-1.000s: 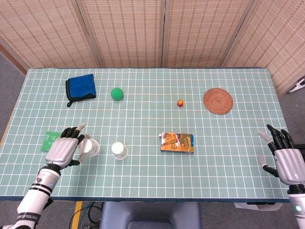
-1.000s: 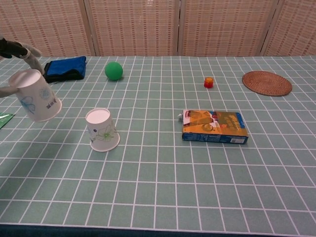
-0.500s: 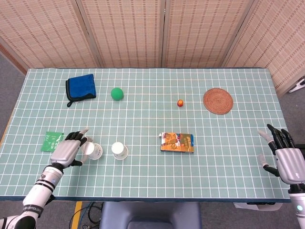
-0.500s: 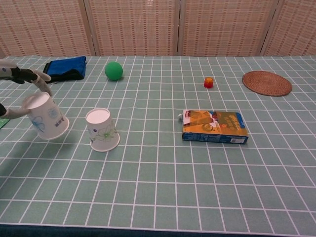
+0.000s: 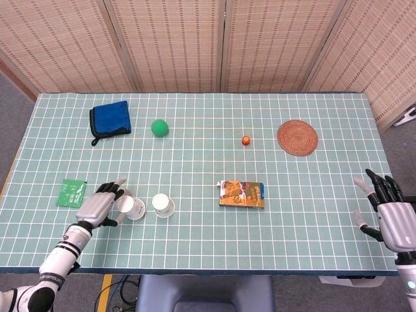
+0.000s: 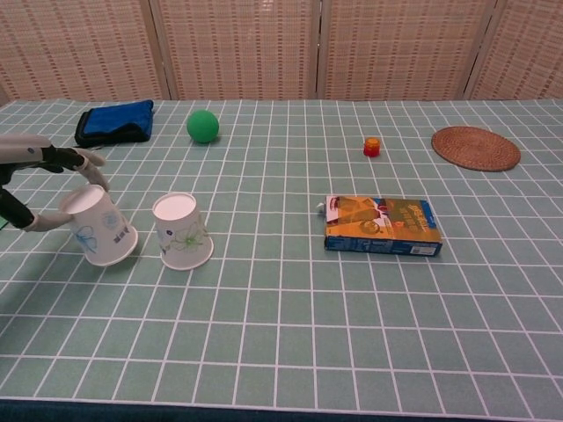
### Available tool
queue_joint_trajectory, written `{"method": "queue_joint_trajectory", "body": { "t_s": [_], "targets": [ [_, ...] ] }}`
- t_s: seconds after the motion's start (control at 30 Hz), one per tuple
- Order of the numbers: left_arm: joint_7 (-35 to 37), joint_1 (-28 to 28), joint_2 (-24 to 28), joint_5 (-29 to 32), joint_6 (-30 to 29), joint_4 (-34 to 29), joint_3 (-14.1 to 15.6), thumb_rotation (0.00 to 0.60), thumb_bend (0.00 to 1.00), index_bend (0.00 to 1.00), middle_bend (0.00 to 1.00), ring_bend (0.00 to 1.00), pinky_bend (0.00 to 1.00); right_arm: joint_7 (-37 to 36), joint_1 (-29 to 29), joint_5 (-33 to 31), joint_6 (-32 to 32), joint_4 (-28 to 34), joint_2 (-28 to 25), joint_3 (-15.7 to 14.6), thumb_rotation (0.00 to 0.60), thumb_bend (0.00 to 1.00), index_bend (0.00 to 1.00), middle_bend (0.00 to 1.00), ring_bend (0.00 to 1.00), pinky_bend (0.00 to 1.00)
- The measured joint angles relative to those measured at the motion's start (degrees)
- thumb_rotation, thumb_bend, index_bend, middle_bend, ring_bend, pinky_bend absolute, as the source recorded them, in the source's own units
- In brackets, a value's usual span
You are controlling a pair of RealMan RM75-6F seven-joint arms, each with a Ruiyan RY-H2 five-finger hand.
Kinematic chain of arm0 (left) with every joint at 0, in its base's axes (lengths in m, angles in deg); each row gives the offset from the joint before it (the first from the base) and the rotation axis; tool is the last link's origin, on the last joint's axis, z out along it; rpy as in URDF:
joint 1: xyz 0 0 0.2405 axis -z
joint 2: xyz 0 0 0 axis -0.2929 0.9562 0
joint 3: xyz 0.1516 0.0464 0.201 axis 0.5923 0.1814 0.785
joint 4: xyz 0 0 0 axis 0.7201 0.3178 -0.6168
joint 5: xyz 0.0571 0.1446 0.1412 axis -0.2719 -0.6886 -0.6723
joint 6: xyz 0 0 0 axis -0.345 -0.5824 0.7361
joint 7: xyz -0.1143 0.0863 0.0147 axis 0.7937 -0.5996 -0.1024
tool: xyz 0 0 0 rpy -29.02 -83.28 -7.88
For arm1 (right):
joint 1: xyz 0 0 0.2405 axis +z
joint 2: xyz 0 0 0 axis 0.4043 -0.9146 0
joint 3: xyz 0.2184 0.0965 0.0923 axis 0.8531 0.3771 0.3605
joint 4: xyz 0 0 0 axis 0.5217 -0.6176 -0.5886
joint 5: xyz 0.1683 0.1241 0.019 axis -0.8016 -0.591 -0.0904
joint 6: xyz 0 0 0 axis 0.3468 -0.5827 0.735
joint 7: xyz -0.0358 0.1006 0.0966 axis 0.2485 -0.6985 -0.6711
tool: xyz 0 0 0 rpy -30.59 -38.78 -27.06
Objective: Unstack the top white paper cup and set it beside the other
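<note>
Two white paper cups stand apart, bottoms up, near the table's front left. The right cup (image 5: 162, 205) (image 6: 182, 230) sits alone with a green print on its side. The left cup (image 5: 132, 207) (image 6: 101, 227) tilts leftward, its rim low at the table just beside the other. My left hand (image 5: 97, 207) (image 6: 31, 151) holds this tilted cup, thumb on its near side and fingers on its far side. Far off at the front right edge, my right hand (image 5: 390, 218) hangs open with spread fingers, shown only in the head view.
A blue cloth (image 5: 110, 120) and green ball (image 5: 160, 127) lie at the back left. A green packet (image 5: 71, 192) lies left of my left hand. An orange snack box (image 5: 242, 194) sits mid-table, a small orange cap (image 5: 246, 140) and woven coaster (image 5: 298, 137) behind it.
My left hand has lowered the tilted cup from the air and brought it right, close beside the standing cup. The right hand has stayed put.
</note>
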Motion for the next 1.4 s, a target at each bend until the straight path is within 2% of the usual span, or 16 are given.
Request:
{"method": "queue_joint_trajectory", "body": {
  "t_s": [0.67, 0.77, 0.9, 1.0, 1.17, 1.4],
  "targets": [
    [6.69, -0.91, -3.22, -4.47, 5.77, 8.46, -1.42, 0.600, 0.45, 0.33, 0.00, 0.00, 0.00, 0.46, 0.01, -0.72, 0.25, -0.10, 0.04, 0.20, 0.600, 0.40, 0.13, 0.01, 0.05, 0.02],
    [7.71, -1.12, -3.44, -4.93, 6.52, 9.24, -1.47, 0.600, 0.45, 0.28, 0.00, 0.00, 0.00, 0.49, 0.00, -0.88, 0.28, -0.07, 0.05, 0.25, 0.600, 0.39, 0.13, 0.01, 0.05, 0.02],
    [9.26, -1.49, -3.49, -5.87, 7.11, 9.52, -1.71, 0.600, 0.44, 0.08, 0.00, 0.00, 0.00, 0.46, 0.00, -1.06, 0.34, -0.06, 0.03, 0.31, 0.600, 0.39, 0.13, 0.01, 0.05, 0.02],
    [9.13, -1.59, -2.80, -6.25, 6.96, 8.34, -1.84, 0.600, 0.44, 0.02, 0.00, 0.00, 0.00, 0.40, 0.00, -1.21, 0.34, -0.11, 0.02, 0.40, 0.600, 0.40, 0.13, 0.01, 0.05, 0.02],
    [5.95, -1.84, -0.32, -5.94, 4.43, 3.23, -1.88, 0.600, 0.44, 0.01, 0.00, 0.00, 0.00, 0.23, 0.01, -0.94, 0.26, -0.15, -0.07, 0.36, 0.600, 0.39, 0.13, 0.01, 0.05, 0.02],
    [-2.20, -3.93, 4.64, -5.51, -5.23, -8.07, -0.90, 0.600, 0.44, 0.00, 0.00, 0.00, 0.00, 1.09, -0.27, 0.55, -0.55, 0.36, 0.02, -0.22, 0.600, 0.39, 0.13, 0.01, 0.05, 0.02]
  ]
}}
